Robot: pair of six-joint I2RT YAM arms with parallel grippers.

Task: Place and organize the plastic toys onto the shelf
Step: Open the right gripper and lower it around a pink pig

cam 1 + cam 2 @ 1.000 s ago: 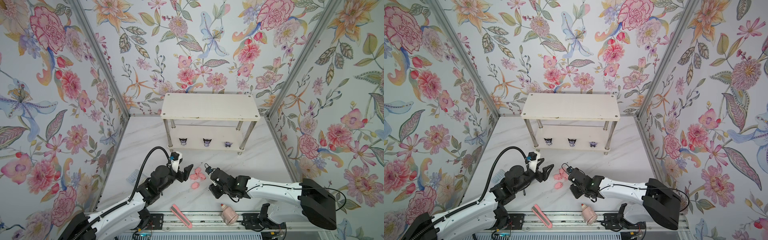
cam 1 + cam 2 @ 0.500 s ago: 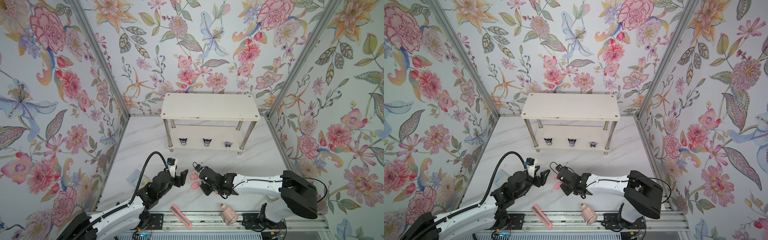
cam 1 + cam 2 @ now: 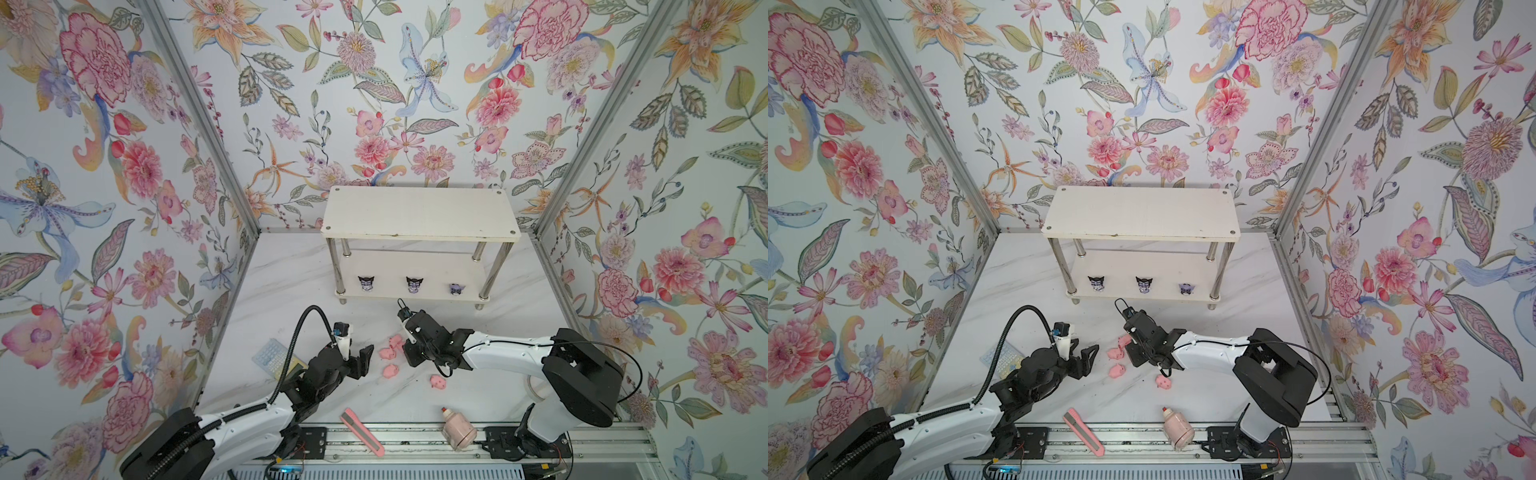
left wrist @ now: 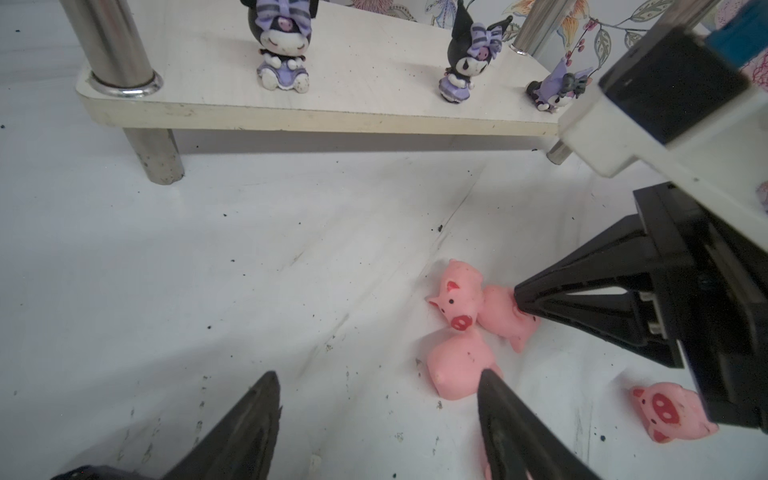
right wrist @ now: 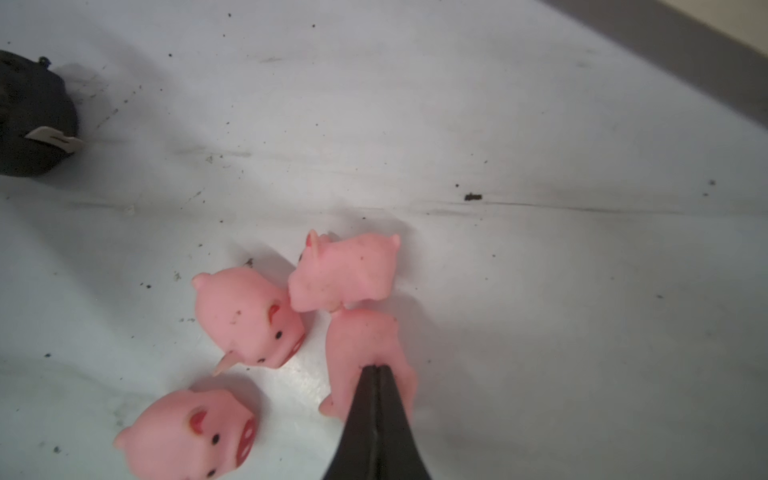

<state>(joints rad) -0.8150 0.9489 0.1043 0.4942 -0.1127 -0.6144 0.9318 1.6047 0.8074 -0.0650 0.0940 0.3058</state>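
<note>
Pressing tight together with no gap, the right jaws set their tips against the rump of one pink pig (image 5: pixel 361 340) lying on the white table (image 5: pixel 540 291). Nothing shows clamped between them. That pig touches a second pig (image 5: pixel 345 274) just beyond it, and a third pig (image 5: pixel 249 316) lies just beside both. A fourth pig (image 5: pixel 195 432) lies near this cluster. In a top view a fifth pig (image 3: pixel 438 381) lies apart from the rest, next to the right arm's wrist.

The left jaws stand spread wide, grasping nothing, low over the table just left of the pigs. One tip comes close to the nearest pig of the cluster, but whether it touches cannot be told.

Beyond the pigs stands the white two-tier shelf (image 3: pixel 419 212), against the back wall. Its lower board carries three purple-white figurines in a row along the front edge. The left figurine (image 3: pixel 366 284) and the middle figurine (image 3: pixel 414 285) sit upright, while the right figurine (image 3: pixel 456 289) looks tipped over in the left wrist view.

At the table's near edge lie a pink box cutter (image 3: pixel 361 432) and a pale pink bottle (image 3: pixel 457 428) on its side.
</note>
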